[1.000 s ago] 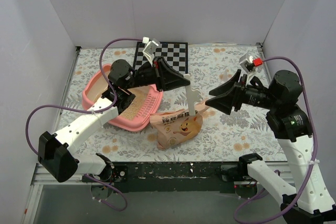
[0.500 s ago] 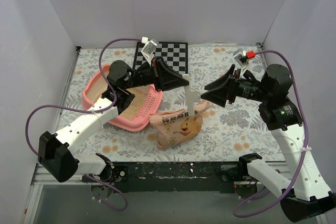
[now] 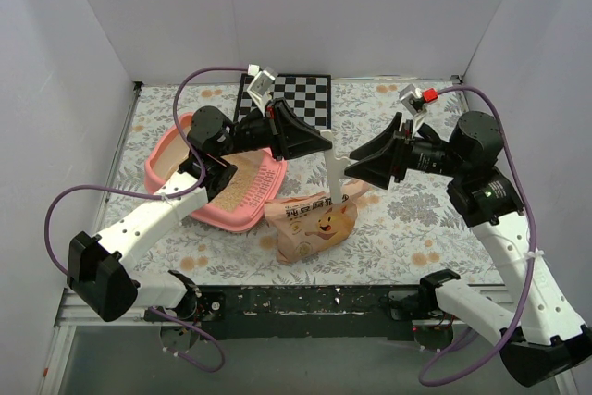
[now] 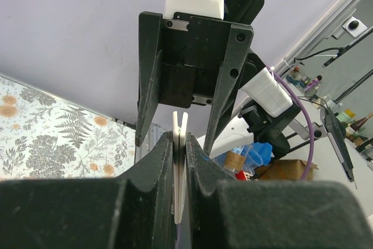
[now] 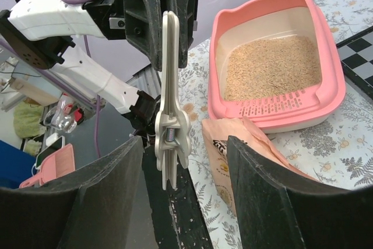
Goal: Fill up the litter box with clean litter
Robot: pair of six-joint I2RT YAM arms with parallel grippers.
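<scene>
The salmon-pink litter box (image 3: pixel 222 217) lies left of centre, partly under my left arm, with tan clean litter (image 3: pixel 246 190) in it. The right wrist view shows the litter box (image 5: pixel 280 115), its slotted grate and the litter (image 5: pixel 271 65) spread over its floor. My left gripper (image 3: pixel 324 145) is shut on a white spring clip (image 3: pixel 335 171), held upright above the table. Its jaws pinch the clip (image 4: pixel 180 161) between them. My right gripper (image 3: pixel 359 166) is open, its fingers (image 5: pixel 111 185) on either side of the clip (image 5: pixel 170 109) without touching it.
A pink litter bag (image 3: pixel 314 221) with a cartoon print lies in front of the box, just below the clip. A black-and-white chessboard (image 3: pixel 303 99) lies at the back. White walls enclose the table on three sides.
My right arm has swung left and brought its open gripper up to the clip. My left arm and the clip have stayed in place.
</scene>
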